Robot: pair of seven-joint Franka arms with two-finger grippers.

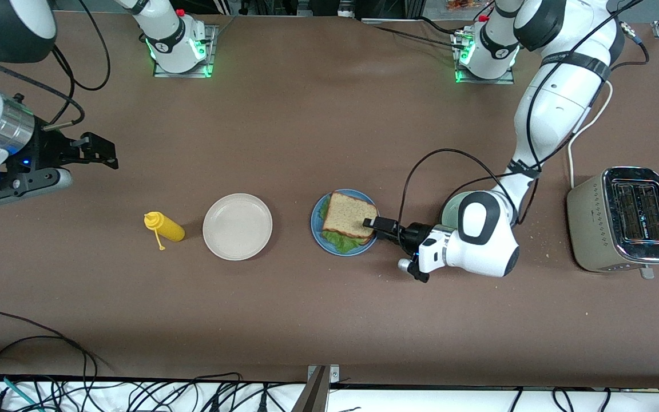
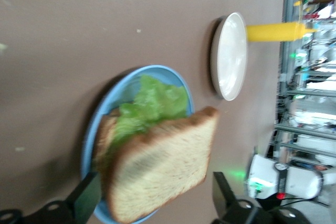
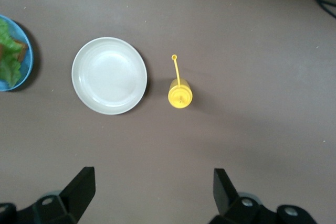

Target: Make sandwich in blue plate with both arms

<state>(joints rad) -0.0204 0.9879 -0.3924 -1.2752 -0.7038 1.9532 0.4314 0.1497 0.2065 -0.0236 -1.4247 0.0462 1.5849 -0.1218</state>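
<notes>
Brown top toast is sitting skewed on the sandwich (image 1: 348, 220), so I am backing my spread left tool (image 1: 370, 223) off level while my spread right tool (image 1: 98, 153) is waiting.

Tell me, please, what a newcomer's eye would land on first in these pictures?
Probably the sandwich on the blue plate mid-table, top slice resting askew over the lettuce, with the left tool open at its edge. Next, the yellow bottle beside the beige plate, toward the right arm's end.
</notes>
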